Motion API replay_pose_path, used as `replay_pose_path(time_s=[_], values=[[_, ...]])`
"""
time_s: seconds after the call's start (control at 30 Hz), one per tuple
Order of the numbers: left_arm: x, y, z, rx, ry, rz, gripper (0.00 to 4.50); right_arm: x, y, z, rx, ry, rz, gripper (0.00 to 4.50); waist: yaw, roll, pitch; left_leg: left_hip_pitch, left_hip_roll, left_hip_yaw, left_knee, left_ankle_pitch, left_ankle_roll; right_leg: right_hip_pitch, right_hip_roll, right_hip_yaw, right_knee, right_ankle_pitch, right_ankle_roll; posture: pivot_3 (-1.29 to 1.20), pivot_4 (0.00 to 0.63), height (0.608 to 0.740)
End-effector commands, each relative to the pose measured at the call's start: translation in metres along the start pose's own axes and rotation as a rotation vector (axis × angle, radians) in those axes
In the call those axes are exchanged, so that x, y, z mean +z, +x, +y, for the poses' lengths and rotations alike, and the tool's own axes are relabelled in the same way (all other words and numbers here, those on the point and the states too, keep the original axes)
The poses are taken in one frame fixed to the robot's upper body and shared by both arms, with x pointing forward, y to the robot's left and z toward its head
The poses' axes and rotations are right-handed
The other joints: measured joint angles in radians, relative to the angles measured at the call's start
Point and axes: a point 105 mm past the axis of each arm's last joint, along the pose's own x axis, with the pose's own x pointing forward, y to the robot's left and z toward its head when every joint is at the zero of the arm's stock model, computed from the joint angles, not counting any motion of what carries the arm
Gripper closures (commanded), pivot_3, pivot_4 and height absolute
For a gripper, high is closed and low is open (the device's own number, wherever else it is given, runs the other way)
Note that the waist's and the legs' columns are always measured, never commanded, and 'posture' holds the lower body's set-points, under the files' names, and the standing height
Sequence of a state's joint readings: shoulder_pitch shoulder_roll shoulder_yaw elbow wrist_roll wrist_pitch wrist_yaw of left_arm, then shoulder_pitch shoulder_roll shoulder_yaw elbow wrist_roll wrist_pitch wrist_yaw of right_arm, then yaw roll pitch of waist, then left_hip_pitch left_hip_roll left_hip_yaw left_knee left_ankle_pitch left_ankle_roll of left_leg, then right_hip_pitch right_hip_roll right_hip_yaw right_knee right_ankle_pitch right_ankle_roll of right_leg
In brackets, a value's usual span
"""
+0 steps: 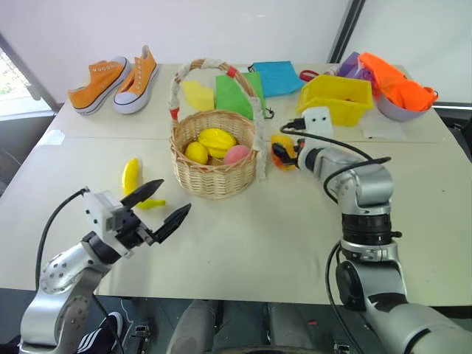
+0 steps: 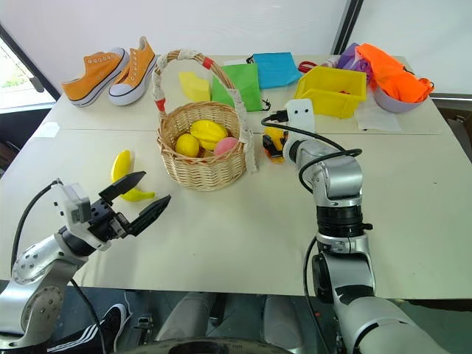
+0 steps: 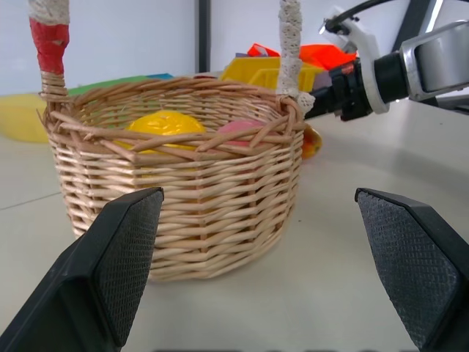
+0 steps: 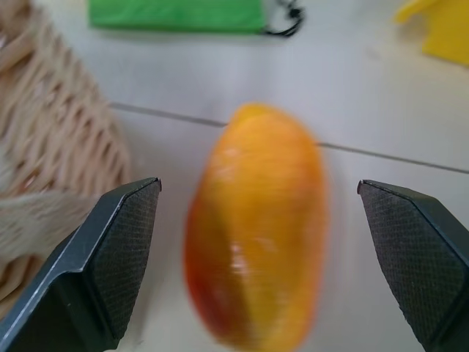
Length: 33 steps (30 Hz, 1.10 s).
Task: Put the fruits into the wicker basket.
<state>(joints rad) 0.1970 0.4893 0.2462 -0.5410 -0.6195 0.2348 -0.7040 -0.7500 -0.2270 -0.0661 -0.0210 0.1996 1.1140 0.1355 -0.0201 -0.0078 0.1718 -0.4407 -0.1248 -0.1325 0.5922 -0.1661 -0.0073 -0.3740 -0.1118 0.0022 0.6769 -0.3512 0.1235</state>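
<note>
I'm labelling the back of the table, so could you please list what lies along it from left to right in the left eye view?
Orange sneakers → yellow cloth piece → green cloth piece → blue cloth piece → yellow plastic bin → bowl holding orange cloth.

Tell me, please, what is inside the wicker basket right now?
Inside the wicker basket lie a lemon, a star fruit and a pink peach. The basket's wall covers whatever might lie beneath them.
</note>
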Motion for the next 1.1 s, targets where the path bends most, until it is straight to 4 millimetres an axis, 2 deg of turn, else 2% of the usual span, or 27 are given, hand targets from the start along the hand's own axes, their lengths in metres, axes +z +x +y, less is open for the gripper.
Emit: replay_pose_path(time_s=[0.03, 0.23, 0.4, 0.5, 0.6, 0.67, 0.73, 0.83, 0.9, 1.03, 1.1], values=[[0.005, 0.001, -0.003, -0.006, 0.016, -0.013, 0.0, 0.007, 0.0, -0.001, 0.0, -0.042, -0.027, 0.01, 0.001, 0.0, 0.0, 0.0, 0.0, 0.0, 0.0, 0.0, 0.0, 0.0, 0.0, 0.0, 0.0, 0.0, 0.0, 0.0, 0.15, 0.74], [0.005, 0.002, -0.005, -0.008, 0.013, -0.014, 0.0, -0.001, 0.01, -0.001, -0.009, -0.046, -0.011, 0.01, 0.0, 0.0, 0.0, 0.0, 0.0, 0.0, 0.0, 0.0, 0.0, 0.0, 0.0, 0.0, 0.0, 0.0, 0.0, 0.0, 0.15, 0.74], [0.006, 0.002, -0.006, -0.004, 0.016, -0.016, 0.0, -0.007, 0.019, -0.012, -0.084, -0.109, -0.022, 0.01, 0.0, 0.0, 0.0, 0.0, 0.0, 0.0, 0.0, 0.0, 0.0, 0.0, 0.0, 0.0, 0.0, 0.0, 0.0, 0.0, 0.15, 0.74], [0.006, 0.002, -0.006, 0.0, 0.018, -0.016, 0.0, -0.007, 0.02, -0.011, -0.074, -0.075, -0.028, 0.01, 0.0, 0.0, 0.0, 0.0, 0.0, 0.0, 0.0, 0.0, 0.0, 0.0, 0.0, 0.0, 0.0, 0.0, 0.0, 0.0, 0.15, 0.74], [0.006, 0.001, -0.006, 0.002, 0.018, -0.016, 0.0, -0.005, 0.021, -0.011, -0.066, -0.057, -0.037, 0.91, 0.0, 0.0, 0.0, 0.0, 0.0, 0.0, 0.0, 0.0, 0.0, 0.0, 0.0, 0.0, 0.0, 0.0, 0.0, 0.0, 0.15, 0.74], [0.006, 0.001, -0.005, 0.002, 0.019, -0.016, 0.0, -0.001, 0.018, -0.013, -0.067, -0.052, -0.049, 1.78, 0.0, 0.0, 0.0, 0.0, 0.0, 0.0, 0.0, 0.0, 0.0, 0.0, 0.0, 0.0, 0.0, 0.0, 0.0, 0.0, 0.15, 0.74], [0.007, 0.001, -0.006, 0.001, 0.016, -0.018, 0.0, 0.003, 0.015, -0.019, -0.084, -0.062, -0.064, 1.78, 0.0, 0.0, 0.0, 0.0, 0.0, 0.0, 0.0, 0.0, 0.0, 0.0, 0.0, 0.0, 0.0, 0.0, 0.0, 0.0, 0.15, 0.74], [0.007, -0.001, -0.006, 0.0, 0.018, -0.017, 0.0, 0.012, 0.004, -0.026, -0.067, -0.043, -0.108, 1.78, 0.001, 0.0, 0.0, 0.0, 0.0, 0.0, 0.0, 0.0, 0.0, 0.0, 0.0, 0.0, 0.0, 0.0, 0.0, 0.0, 0.15, 0.74], [0.007, -0.003, -0.005, -0.003, 0.02, -0.009, 0.0, 0.015, -0.008, -0.026, 0.013, -0.044, -0.139, 1.78, 0.003, 0.0, 0.0, 0.0, 0.0, 0.0, 0.0, 0.0, 0.0, 0.0, 0.0, 0.0, 0.0, 0.0, 0.0, 0.0, 0.15, 0.74], [0.008, -0.006, -0.002, -0.001, 0.025, -0.009, 0.0, 0.013, -0.053, -0.039, 0.21, -0.067, -0.197, 1.78, 0.012, 0.0, 0.0, -0.001, 0.0, 0.0, 0.0, 0.0, 0.001, 0.001, 0.0, -0.001, -0.003, 0.0, 0.0, 0.0, 0.15, 0.74], [0.009, -0.006, 0.0, -0.006, 0.027, -0.012, 0.0, 0.006, -0.071, -0.038, 0.316, -0.105, -0.177, 1.78, 0.011, 0.0, 0.001, -0.002, 0.0, -0.001, 0.0, -0.001, 0.002, 0.002, 0.0, -0.002, -0.006, 0.0, 0.0, 0.0, 0.15, 0.74]])
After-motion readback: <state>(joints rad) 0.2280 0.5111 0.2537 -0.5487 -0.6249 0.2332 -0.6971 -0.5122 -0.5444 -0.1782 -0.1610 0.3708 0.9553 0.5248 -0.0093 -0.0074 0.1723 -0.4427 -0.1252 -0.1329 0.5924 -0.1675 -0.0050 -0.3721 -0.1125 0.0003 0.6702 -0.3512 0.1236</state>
